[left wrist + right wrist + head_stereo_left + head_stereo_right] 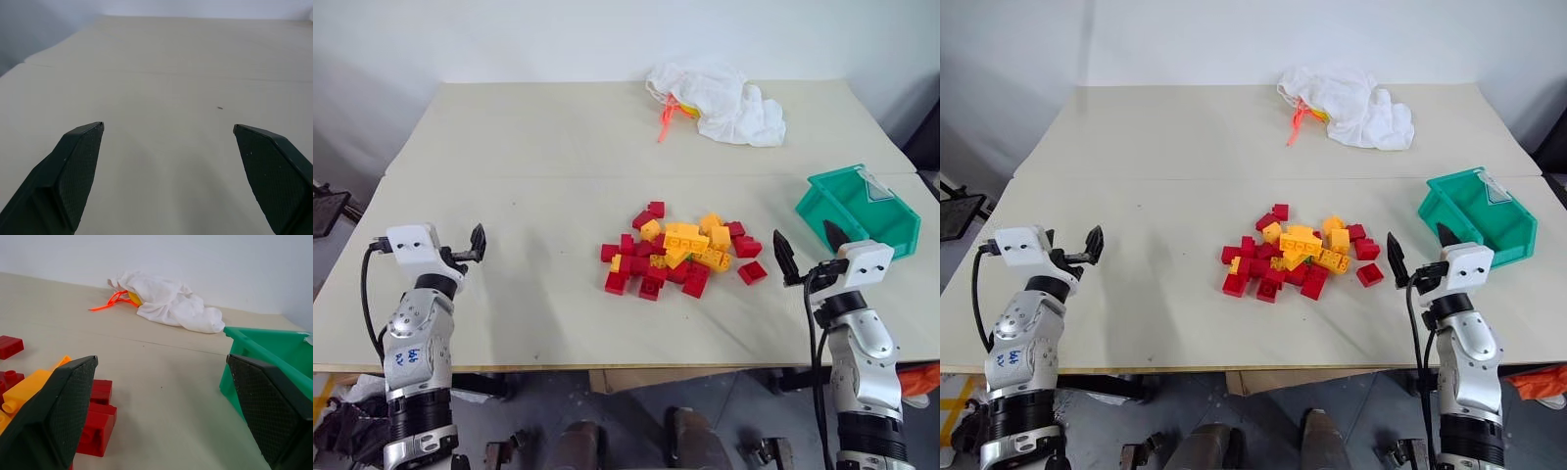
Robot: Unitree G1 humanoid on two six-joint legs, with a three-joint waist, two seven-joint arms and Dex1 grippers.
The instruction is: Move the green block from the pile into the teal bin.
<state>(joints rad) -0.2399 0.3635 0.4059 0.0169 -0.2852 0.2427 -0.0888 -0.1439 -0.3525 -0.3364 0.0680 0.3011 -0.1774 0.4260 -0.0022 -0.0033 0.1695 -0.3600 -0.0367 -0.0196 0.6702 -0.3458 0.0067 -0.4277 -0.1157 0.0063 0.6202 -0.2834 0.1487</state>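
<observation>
The teal bin (858, 210) is sitting on the pale table (538, 157), well to the right of the pile (679, 251). It is a rectangular box of smooth, shiny plastic with a sloped, cut-away front. What I can see of its inside is bare teal plastic; a small clear piece is resting at its far rim.

The pile is lying to the left of the bin, near the middle of the table. It is a loose heap of small studded bricks in hard glossy plastic, red ones and yellow-orange ones mixed together. I cannot make out the green block among them; if it is in the heap, the other bricks are hiding it.

Far behind the bin and a little to its left, a crumpled white cloth bag (722, 102) with an orange cord is lying soft and wrinkled.

The right gripper (810, 247) is hovering just in front of the bin, between it and the pile, its two black textured fingers standing wide apart and holding nothing. The left gripper (168, 128) is hanging far to the left of the bin, beyond the pile, over bare table, its fingers also spread and empty.
</observation>
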